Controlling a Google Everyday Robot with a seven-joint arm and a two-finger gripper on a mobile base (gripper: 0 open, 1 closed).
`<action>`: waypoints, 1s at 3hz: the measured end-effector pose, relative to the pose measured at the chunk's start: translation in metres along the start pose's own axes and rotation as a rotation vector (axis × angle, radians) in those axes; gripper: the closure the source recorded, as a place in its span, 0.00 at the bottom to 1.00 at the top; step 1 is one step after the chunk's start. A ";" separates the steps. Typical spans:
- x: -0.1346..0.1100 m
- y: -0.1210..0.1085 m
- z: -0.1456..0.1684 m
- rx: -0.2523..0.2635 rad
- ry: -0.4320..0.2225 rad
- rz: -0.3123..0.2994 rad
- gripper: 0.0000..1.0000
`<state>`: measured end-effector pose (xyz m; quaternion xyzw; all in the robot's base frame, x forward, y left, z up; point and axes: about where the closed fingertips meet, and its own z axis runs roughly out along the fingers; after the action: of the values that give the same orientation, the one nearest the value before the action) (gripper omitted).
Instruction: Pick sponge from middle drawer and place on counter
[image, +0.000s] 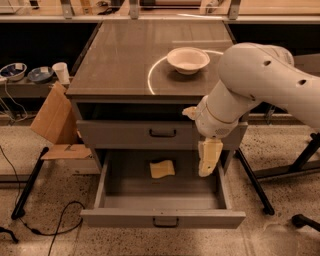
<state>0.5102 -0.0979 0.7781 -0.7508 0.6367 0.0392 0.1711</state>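
Note:
The pale-yellow sponge (162, 169) lies flat on the floor of the open middle drawer (162, 219), near its back centre. My gripper (208, 165) hangs from the white arm, pointing down over the drawer's right side, to the right of the sponge and apart from it. It holds nothing that I can see. The counter (125, 60) is the glossy grey-brown top with a curved light reflection.
A white bowl (188, 59) stands on the counter at the right. The drawer above (150, 134) is closed. Brown cardboard pieces (55, 122) lean at the cabinet's left. Bowls and a cup (62, 73) sit on a dark side table. Black stand legs (255, 182) flank the cabinet.

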 end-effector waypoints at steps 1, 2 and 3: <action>-0.007 0.002 -0.002 0.001 0.018 -0.014 0.00; -0.051 0.006 0.027 -0.032 0.111 -0.109 0.00; -0.081 0.004 0.061 -0.063 0.167 -0.186 0.00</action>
<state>0.5009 -0.0036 0.7422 -0.8122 0.5750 -0.0196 0.0969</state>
